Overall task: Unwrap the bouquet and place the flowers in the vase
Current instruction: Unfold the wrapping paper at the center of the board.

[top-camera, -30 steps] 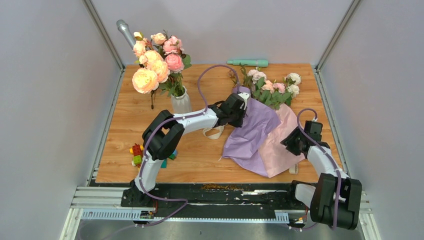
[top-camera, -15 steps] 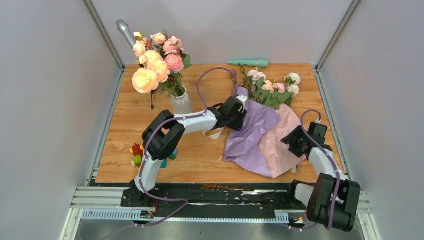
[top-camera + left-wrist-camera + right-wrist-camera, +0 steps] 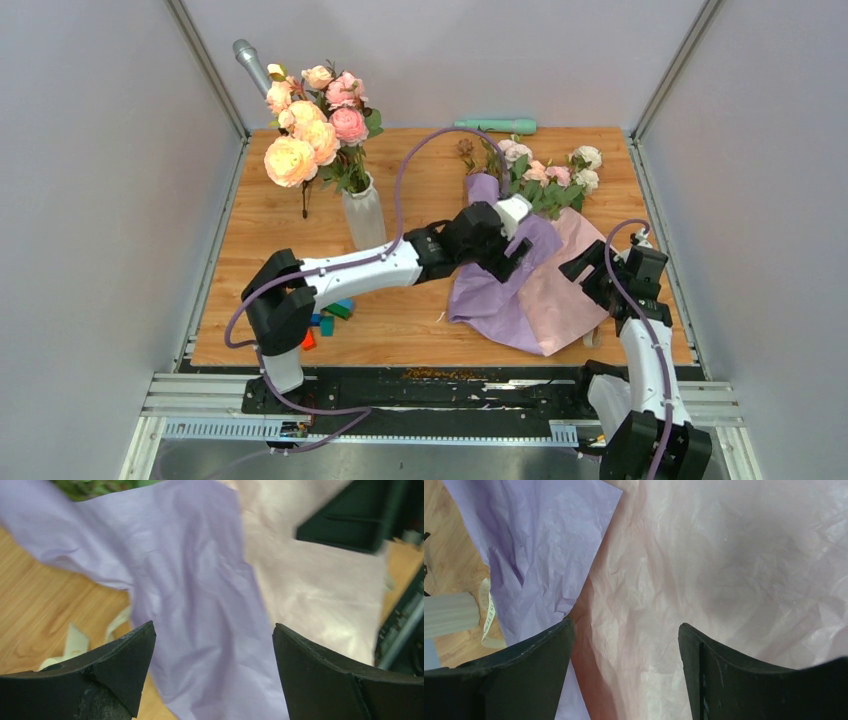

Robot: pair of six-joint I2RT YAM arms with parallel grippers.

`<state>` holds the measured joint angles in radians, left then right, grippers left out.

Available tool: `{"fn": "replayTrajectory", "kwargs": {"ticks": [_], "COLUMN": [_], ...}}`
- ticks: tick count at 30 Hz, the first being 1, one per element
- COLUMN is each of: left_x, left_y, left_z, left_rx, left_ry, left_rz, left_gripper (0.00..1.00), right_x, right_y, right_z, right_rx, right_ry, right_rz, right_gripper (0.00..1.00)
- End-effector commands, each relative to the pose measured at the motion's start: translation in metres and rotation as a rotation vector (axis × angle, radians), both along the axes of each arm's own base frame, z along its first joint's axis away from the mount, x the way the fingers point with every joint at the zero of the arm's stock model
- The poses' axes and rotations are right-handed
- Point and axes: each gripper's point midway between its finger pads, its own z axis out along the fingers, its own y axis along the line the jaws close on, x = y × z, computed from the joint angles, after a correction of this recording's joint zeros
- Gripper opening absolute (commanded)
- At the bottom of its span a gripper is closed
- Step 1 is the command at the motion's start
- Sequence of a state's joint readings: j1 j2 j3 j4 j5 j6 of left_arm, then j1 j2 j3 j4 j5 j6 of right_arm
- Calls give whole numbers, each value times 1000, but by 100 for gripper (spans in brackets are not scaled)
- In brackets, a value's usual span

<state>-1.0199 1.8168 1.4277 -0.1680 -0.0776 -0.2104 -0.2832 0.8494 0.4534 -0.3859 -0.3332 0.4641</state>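
Observation:
The bouquet lies unwrapped at the back right of the table. Its small white and pink flowers [image 3: 545, 175] rest on the top end of the lilac paper [image 3: 490, 285]; the paper's pink inner side [image 3: 565, 295] is spread flat beside it. My left gripper [image 3: 516, 258] [image 3: 212, 630] hovers open over the lilac paper [image 3: 200, 580], nothing between its fingers. My right gripper [image 3: 588, 272] [image 3: 624, 630] is open above the pink sheet [image 3: 724, 570] near its right edge. The ribbed white vase [image 3: 366, 215] stands at the back left, holding large peach and pink blooms [image 3: 310, 120].
Beige ribbon [image 3: 75, 640] lies loose on the wood left of the paper. A green tube [image 3: 495, 125] lies along the back edge and a grey stick [image 3: 250, 65] leans in the back left corner. Toy bricks [image 3: 330, 315] sit under the left arm. Grey walls close both sides.
Both grippers have opened. The left arm has reached right and forward over the lilac paper. The right gripper has risen a little.

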Motion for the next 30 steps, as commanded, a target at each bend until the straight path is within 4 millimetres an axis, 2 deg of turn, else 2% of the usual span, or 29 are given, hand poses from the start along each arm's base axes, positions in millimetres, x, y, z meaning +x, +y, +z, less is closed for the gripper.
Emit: {"fn": "replayTrajectory", "kwargs": {"ticks": [1,4,5,6,7,8,9,10,14,17,19,21,22,24,30], "left_x": [-45,-67,-69,-78,-76,-85,-82,-87,-71,-63,-58,-54,-53,-51,-50], "left_y": [-17,-24,-24,-29,-28,-32,-32,-33,-23,-17,-12,-8,-7,-5,-2], "left_z": [9,-10,-14,-21,-27,-30,-34,-38,-49,-57,-57,-55,-53,-47,-24], "left_rx": [10,26,42,63,99,126,158,181,265,319,348,366,366,357,274], "left_ry": [-135,-148,-160,-167,-196,-222,-248,-263,-318,-340,-353,-366,-374,-379,-357], "left_rz": [-151,-192,-184,-200,-183,-204,-170,-169,-27,26,64,94,107,126,193], "left_gripper": [94,94,94,94,94,95,95,95,97,94,86,71,60,48,38], "right_x": [-2,-7,-8,-9,-10,-10,-11,-11,-13,-15,-15,-16,-16,-16,-19], "right_y": [1,2,3,3,4,4,5,5,9,11,11,11,12,13,20], "right_z": [20,21,22,23,22,22,23,22,19,15,14,13,13,13,8], "right_rx": [-26,-21,-19,-18,-16,-15,-12,-10,4,9,9,13,15,19,31], "right_ry": [-46,-57,-62,-67,-67,-72,-74,-73,-68,-60,-60,-57,-57,-56,-49], "right_rz": [22,14,12,11,9,8,10,13,30,35,34,35,37,44,92], "right_gripper": [78,83,84,84,85,86,86,86,86,86,86,86,86,86,86]}}
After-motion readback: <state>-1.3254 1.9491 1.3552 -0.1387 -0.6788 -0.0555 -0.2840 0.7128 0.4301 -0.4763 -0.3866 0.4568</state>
